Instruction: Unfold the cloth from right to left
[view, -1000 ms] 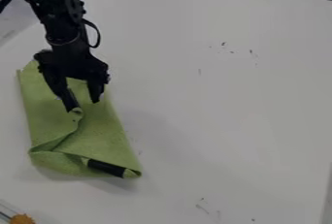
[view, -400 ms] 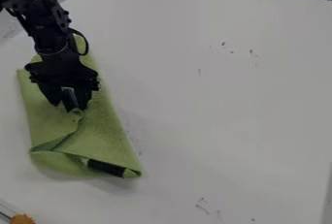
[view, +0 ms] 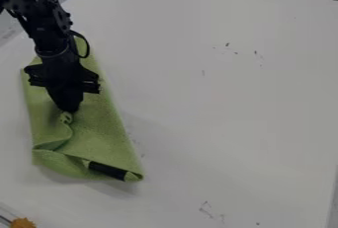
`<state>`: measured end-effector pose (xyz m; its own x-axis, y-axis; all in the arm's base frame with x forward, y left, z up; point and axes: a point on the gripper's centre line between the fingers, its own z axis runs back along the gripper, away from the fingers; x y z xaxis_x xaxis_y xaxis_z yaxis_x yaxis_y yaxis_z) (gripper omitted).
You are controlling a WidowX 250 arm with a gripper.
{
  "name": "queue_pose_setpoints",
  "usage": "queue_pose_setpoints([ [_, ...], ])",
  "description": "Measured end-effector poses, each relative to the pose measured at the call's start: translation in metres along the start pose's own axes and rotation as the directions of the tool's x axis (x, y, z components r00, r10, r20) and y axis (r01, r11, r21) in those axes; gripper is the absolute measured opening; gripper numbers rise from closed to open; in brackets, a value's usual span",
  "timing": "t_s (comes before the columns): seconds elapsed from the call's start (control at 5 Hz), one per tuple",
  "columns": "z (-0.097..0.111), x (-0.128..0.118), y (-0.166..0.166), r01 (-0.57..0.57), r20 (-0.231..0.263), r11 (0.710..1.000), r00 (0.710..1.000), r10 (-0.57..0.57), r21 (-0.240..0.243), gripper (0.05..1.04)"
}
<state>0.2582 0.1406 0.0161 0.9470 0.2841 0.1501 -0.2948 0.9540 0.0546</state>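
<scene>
While gripper (view: 68, 109) pinches its tip, green cloth (view: 99, 128) lies folded — w/ blk band (view: 107, 171).

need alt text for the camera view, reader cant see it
A black robot gripper, fingers closed, pinches a bunched bit of a folded green cloth lying on the left of a white table. A dark cylindrical piece shows near the cloth's lower end.

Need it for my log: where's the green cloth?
In the camera view, the green cloth lies at the left of the white table, under the tool.
</scene>
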Motion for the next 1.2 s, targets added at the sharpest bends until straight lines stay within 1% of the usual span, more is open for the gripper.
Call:
queue_pose_setpoints([
  [0.2,0.017,0.003,0.0,-0.007,0.018,0.999,1.0,0.006,0.047,0.073],
  [0.4,0.042,0.007,0.008,-0.063,0.078,0.993,0.995,0.055,0.096,0.058],
  [0.6,0.057,-0.003,0.042,-0.197,0.125,0.972,0.975,0.181,0.126,0.058],
  [0.8,0.052,-0.019,0.073,-0.293,0.143,0.95,0.95,0.277,0.105,0.058],
  [1.0,0.032,-0.04,0.103,-0.392,0.125,0.917,0.916,0.382,0.069,0.058],
  [1.2,0.019,-0.052,0.115,-0.444,0.112,0.896,0.892,0.438,0.033,0.057],
])
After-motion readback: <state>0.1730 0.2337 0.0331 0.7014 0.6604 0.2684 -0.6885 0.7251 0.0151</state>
